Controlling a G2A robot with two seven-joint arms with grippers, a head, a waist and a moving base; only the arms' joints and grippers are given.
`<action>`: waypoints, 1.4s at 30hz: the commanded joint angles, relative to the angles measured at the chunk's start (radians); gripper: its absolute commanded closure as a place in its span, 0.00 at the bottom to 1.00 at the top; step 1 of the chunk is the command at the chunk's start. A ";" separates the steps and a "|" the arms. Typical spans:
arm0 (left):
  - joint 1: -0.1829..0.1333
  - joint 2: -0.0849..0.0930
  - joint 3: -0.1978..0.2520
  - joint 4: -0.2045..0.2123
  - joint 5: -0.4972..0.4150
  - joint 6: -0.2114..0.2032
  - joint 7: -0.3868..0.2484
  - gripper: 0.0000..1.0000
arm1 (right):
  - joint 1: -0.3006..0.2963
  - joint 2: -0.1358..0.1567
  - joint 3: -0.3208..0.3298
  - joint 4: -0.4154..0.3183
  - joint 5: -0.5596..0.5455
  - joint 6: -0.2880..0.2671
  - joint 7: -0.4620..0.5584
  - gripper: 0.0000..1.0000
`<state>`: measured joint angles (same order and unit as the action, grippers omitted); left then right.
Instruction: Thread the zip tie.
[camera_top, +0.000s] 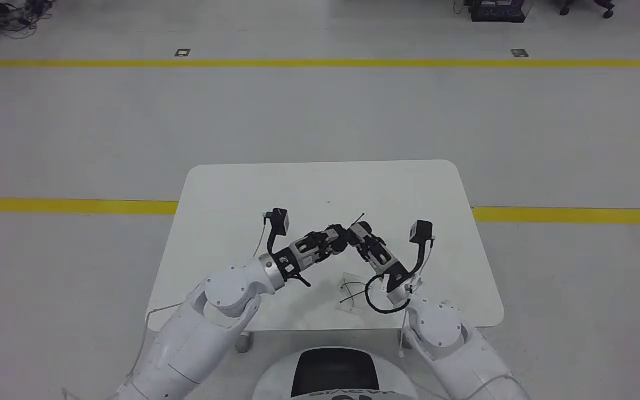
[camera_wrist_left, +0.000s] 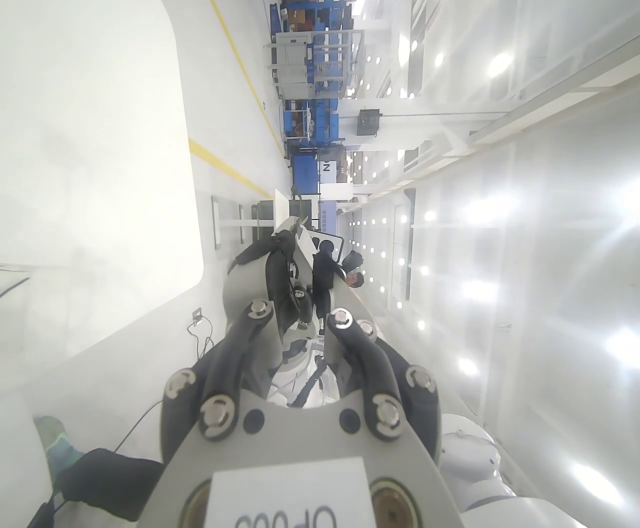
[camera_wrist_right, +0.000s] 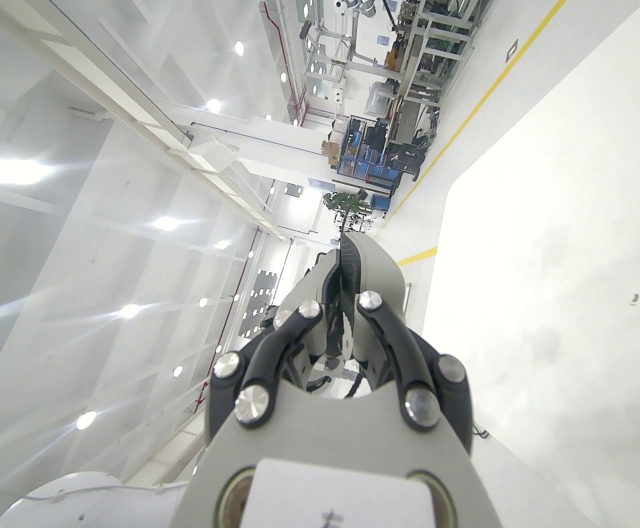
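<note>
Above the middle of the white table (camera_top: 300, 190) my two grippers meet tip to tip. My right gripper (camera_wrist_right: 345, 240) is shut on the black zip tie (camera_wrist_right: 344, 220), whose thin tail pokes out past the fingertips. From above, that tail (camera_top: 357, 219) slants up and away from the right gripper (camera_top: 359, 236). My left gripper (camera_wrist_left: 296, 231) has its fingers slightly open, still closing, and a small pale end shows at their tip. In the top view the left gripper (camera_top: 337, 239) touches the same zip tie. The held part of the tie is hidden between the pads.
A small clear bag with thin black ties (camera_top: 348, 289) lies on the table near its front edge, under the right arm. The table's far half and both sides are bare white surface. Yellow floor lines (camera_top: 90, 206) run beyond the table.
</note>
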<state>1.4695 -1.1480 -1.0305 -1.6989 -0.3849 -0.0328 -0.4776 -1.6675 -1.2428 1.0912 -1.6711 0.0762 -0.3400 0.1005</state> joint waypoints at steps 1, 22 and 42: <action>0.000 0.000 0.002 0.000 0.001 0.002 0.001 0.96 | -0.003 -0.001 0.002 -0.003 -0.002 0.000 0.000 1.00; -0.006 0.016 -0.046 0.007 -0.018 0.005 -0.053 1.00 | -0.021 0.001 0.088 0.004 0.098 0.000 0.092 0.00; -0.021 0.045 -0.132 0.064 -0.080 0.000 -0.303 1.00 | -0.010 0.029 0.203 0.100 0.336 0.008 0.487 0.00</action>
<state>1.4472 -1.1093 -1.1464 -1.6423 -0.4650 -0.0338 -0.7276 -1.6784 -1.2191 1.2764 -1.5854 0.3895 -0.3331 0.4972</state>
